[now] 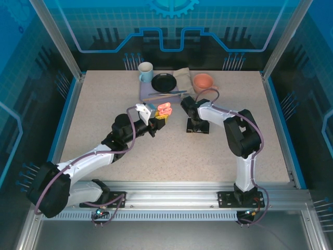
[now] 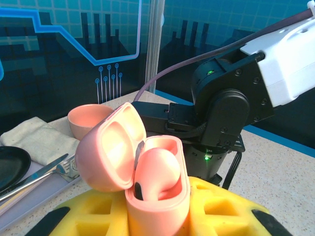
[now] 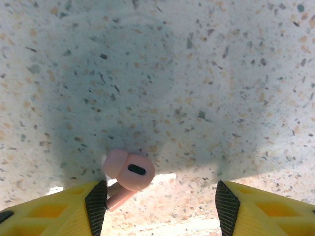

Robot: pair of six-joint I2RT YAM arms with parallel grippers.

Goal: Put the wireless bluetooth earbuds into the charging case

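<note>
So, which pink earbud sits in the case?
The earbud inside the open case the left claw holds; the other earbud lies on the table at the right claw.

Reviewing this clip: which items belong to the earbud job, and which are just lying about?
Job:
- open pink charging case
- pink earbud seated in it
- loose pink earbud

Lying about:
- mug
- black plate
- pink bowl
- cloth
- cutlery

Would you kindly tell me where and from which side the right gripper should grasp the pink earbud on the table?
Likely from straight above, closing on the bulbous head of the pink earbud: it lies flat on the table, its thin stem slanting beside one of the open fingers.
</note>
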